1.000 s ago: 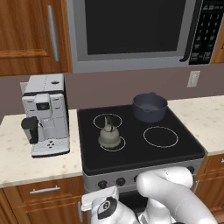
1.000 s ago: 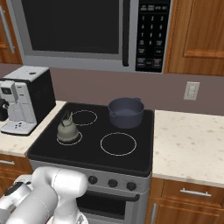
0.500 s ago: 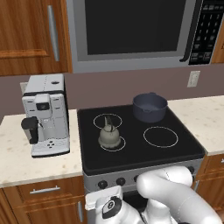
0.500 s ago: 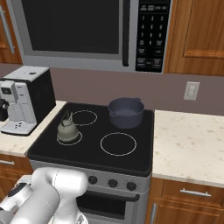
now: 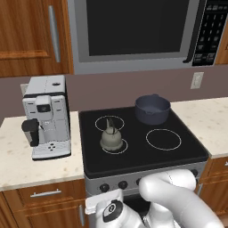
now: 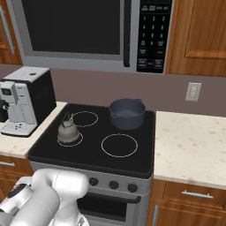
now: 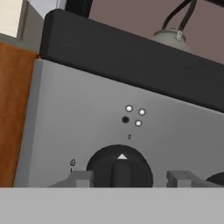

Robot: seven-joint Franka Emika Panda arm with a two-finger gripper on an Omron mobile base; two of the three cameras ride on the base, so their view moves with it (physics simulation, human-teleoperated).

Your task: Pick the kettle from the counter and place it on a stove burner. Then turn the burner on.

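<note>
The kettle [image 5: 111, 138] is a small squat grey-olive pot with a domed body, a thin arched handle and a short spout. It stands upright on the front left stove burner [image 5: 122, 147], a small white ring on the black glass cooktop [image 5: 147, 156], with the counter [image 5: 40, 167] to the side. Behind and to the right sits a dark blue-grey pot [image 5: 152, 109].

In the hand view the gripper [image 7: 130, 178] faces the steel front panel, its two fingertips [image 7: 81, 178] spread wide on either side of a black knob [image 7: 119, 168], not clamped on it; whether they touch it cannot be told.

Since a second ago the kettle and pot have not moved, and the arm's wrist has stayed almost where it was before the stove front.
</note>
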